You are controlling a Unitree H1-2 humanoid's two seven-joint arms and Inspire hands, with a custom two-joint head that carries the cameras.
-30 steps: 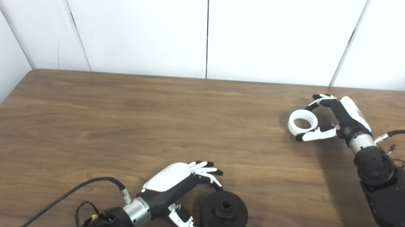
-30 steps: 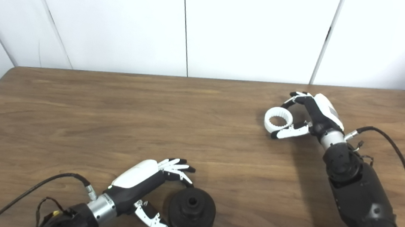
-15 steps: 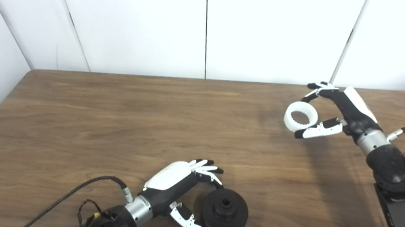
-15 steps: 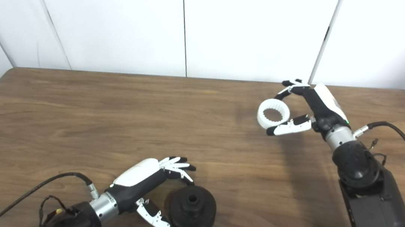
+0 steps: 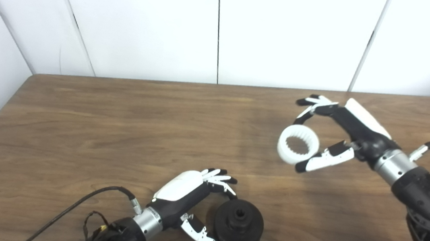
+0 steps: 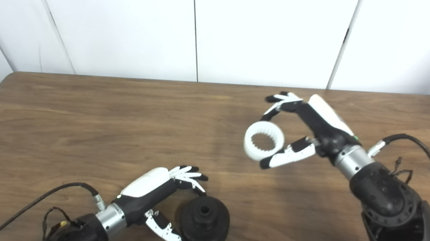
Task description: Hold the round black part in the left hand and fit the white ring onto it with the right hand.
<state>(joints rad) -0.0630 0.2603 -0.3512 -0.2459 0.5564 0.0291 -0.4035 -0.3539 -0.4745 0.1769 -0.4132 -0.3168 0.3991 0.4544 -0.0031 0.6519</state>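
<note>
Carrying the white ring (image 5: 298,145) pinched, the right robot hand (image 5: 342,128) has moved nearer the round black part (image 5: 238,226).

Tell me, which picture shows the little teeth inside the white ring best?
The left eye view: the white ring faces it more squarely. The right eye view shows the same ring, turned slightly, also held in the right hand.

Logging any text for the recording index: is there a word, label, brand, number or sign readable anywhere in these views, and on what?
None: no readable text on the round black part, the toothed white ring, the left hand, the right hand, the brown wooden table or the white wall panels.
</note>
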